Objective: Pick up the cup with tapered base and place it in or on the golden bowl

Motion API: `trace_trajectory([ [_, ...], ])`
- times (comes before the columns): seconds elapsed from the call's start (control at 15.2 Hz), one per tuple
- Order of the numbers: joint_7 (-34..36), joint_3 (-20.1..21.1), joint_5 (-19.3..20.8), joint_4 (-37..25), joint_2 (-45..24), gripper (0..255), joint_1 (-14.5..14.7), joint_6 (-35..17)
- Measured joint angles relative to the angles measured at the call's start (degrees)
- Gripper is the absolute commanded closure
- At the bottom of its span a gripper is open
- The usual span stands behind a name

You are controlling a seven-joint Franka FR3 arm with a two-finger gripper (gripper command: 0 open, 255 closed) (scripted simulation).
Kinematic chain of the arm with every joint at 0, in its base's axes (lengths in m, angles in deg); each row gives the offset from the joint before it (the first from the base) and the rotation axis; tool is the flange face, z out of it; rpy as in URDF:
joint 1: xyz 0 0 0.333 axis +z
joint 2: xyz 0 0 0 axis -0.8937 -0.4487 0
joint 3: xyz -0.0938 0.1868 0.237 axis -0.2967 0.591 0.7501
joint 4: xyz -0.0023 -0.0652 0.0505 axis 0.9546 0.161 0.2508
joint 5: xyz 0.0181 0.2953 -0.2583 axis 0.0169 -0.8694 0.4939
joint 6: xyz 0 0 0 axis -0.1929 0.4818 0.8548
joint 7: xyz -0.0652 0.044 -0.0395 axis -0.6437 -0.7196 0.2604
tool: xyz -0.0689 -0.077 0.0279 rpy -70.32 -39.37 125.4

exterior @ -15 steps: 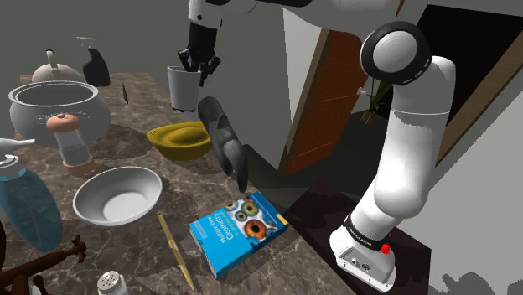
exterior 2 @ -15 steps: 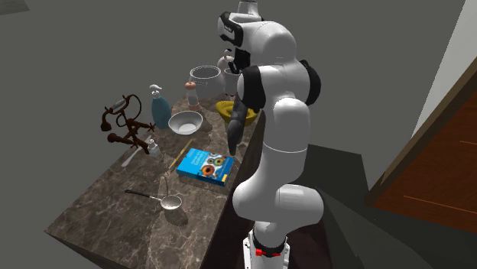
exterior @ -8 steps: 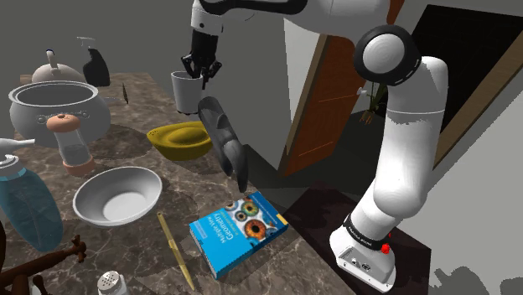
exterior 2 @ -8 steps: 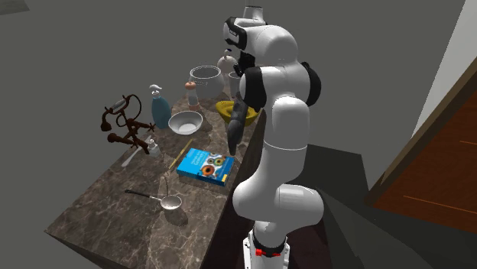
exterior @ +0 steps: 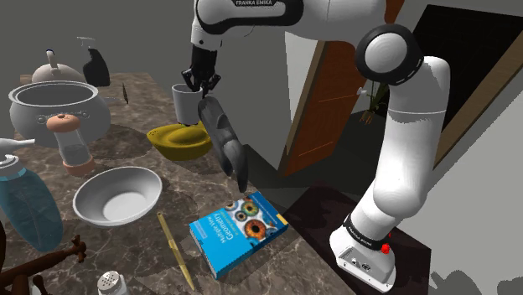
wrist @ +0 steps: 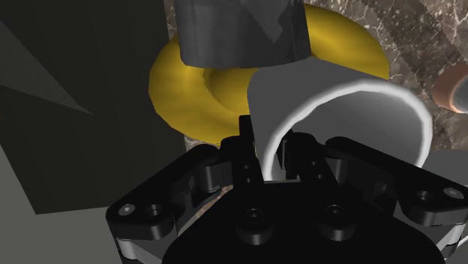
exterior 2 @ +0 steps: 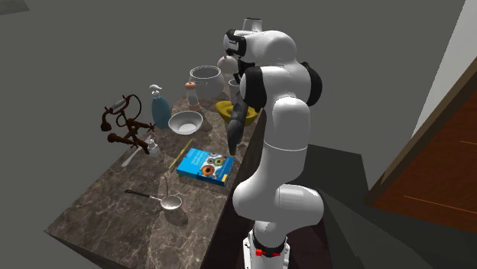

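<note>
Gripper: black fingers clenched on the cup's wall, one inside the rim, one outside (clearest in the wrist view)
Cup: grey, upright, off the counter, hanging over the golden bowl's far side; can't tell whether its base touches the bowl
Golden bowl: on the marble counter near its edge; in the wrist view its yellow hollow lies beyond the cup, partly covered
In the way: dark grey tapering object, tilted, just beside the bowl on the shoulder view's right; its upper end is close to cup & gripper and hides part of the bowl's rim
Other containers: white bowl nearer the camera; grey pot at the shoulder view's left w/ a kettle behind it
Nearby items: orange-capped jar btw pot and white bowl; blue bottle at the left edge; blue book flat by the counter's edge; yellow stick beside it
Backdrop: brown door ajar
</note>
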Motion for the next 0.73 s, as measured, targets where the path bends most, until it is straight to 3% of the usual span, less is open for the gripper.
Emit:
trace_trajectory([
  [0.4,-0.2,-0.1,0.1,3.9,-0.4,255,-0.1,-4.3],
  [0.73,-0.3,-0.1,0.1,4.5,-0.5,255,-0.2,-5.0],
])
